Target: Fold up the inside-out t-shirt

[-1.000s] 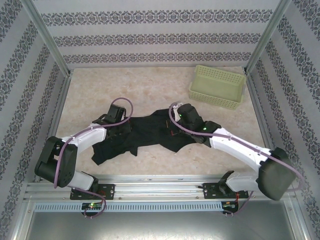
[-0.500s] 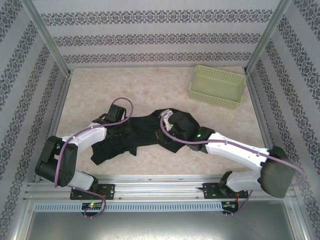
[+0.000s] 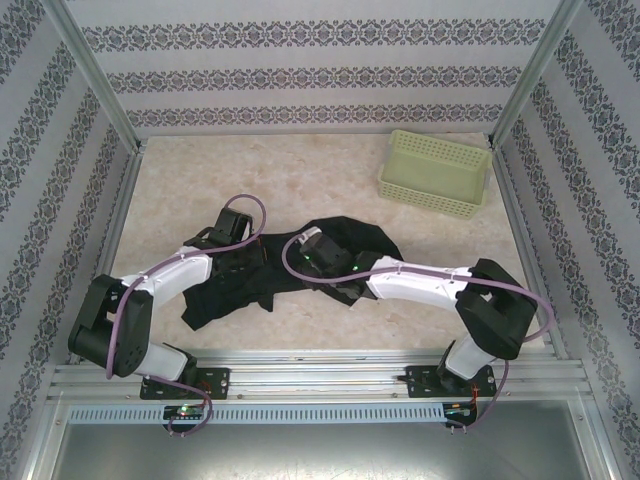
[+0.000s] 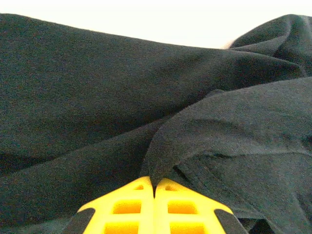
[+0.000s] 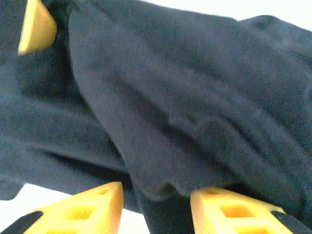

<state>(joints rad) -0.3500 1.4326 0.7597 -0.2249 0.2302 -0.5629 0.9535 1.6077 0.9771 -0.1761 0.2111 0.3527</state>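
Marble-look table (image 3: 200, 180), patterned walls around. The inside-out t-shirt (image 3: 375, 238) lies bunched near the arms, well apart from the basket (image 3: 435, 175). The left claw (image 4: 155, 187) is clenched on a pinch of cloth. The right claw (image 5: 157, 192) is released, hem sagging between its fingers. No fold shows yet, so spreading and folding remain.

This is a robotics lab test cell, not a lived-in room. The desk (image 3: 200, 180) has a marble-look top. Bare aluminium posts (image 3: 97, 80) rise at its far corners, and panels of striped patterned wallpaper (image 3: 320, 75) close off its far and side edges. A slotted aluminium rail (image 3: 320, 375) runs along the desk's near edge. The left arm (image 3: 175, 272) and right arm (image 3: 420, 283), both white and black, are bolted to it and trail purple cables (image 3: 240, 205). A pale green perforated basket (image 3: 435, 175) sits at the desk's far right corner.
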